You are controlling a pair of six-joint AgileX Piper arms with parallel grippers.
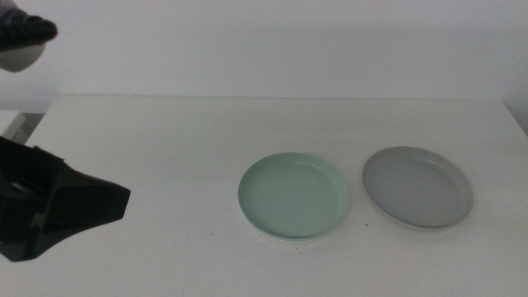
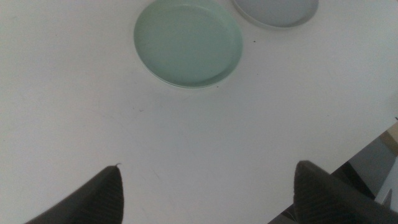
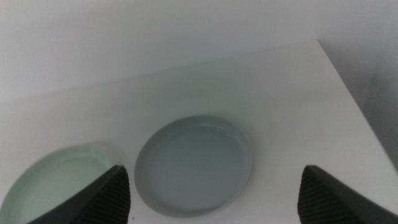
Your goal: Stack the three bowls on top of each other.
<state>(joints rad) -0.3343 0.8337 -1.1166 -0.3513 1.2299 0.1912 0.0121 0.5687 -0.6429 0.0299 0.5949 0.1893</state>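
Observation:
The pale mint green bowl (image 1: 294, 195) lies flat on the white table (image 1: 165, 140) near the middle. The grey bowl (image 1: 417, 186) lies just to its right, apart from it. The white bowl is out of view. My left gripper (image 2: 208, 165) is open and empty, well short of the green bowl (image 2: 188, 42) and the grey bowl (image 2: 277, 9); its dark body (image 1: 58, 206) shows at the left edge of the middle view. My right gripper (image 3: 214, 168) is open and empty, hovering before the grey bowl (image 3: 194, 163), with the green bowl (image 3: 56, 180) beside it. The right arm is outside the middle view.
A white wall rises behind the table. The table's right edge (image 3: 354, 106) is close to the grey bowl. A dark and pale rounded object (image 1: 21, 45) sits in the top left corner of the middle view. A table edge with floor beyond (image 2: 373, 162) shows in the left wrist view.

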